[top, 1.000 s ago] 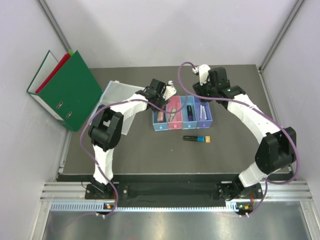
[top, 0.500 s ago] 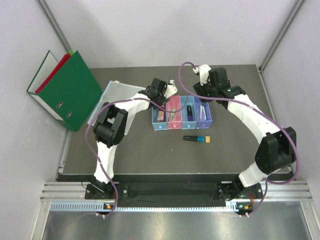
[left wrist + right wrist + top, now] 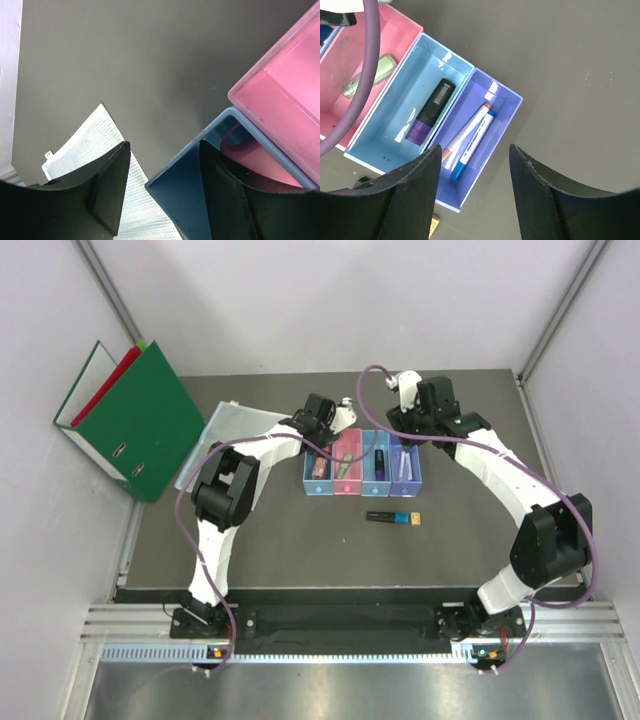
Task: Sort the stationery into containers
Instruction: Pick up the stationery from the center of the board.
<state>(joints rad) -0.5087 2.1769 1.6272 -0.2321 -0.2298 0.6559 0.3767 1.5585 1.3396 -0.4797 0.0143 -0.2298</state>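
The four joined bins (image 3: 363,492) stand mid-table: light blue, pink, blue, purple. My left gripper (image 3: 331,424) is open at the light blue bin's far corner; in the left wrist view that bin's wall (image 3: 192,190) stands between the open jaws of the gripper (image 3: 164,150), with a pink-capped glue stick (image 3: 250,152) inside. My right gripper (image 3: 409,428) hovers open and empty over the purple bin's far end (image 3: 475,150). Two markers (image 3: 470,131) lie in the purple bin, a black and purple marker (image 3: 431,111) in the blue bin, a green highlighter (image 3: 369,76) in the pink bin. A black and blue marker (image 3: 390,517) and a tan block (image 3: 415,519) lie on the table in front.
A clear mesh-textured sleeve (image 3: 225,430) lies left of the bins, also under my left finger (image 3: 95,150). Green and red ring binders (image 3: 135,420) lean at the far left wall. A purple cable (image 3: 367,60) crosses the right wrist view.
My left arm's elbow has swung forward and to the right, and the row of bins has shifted slightly back and left. My right arm has barely moved.
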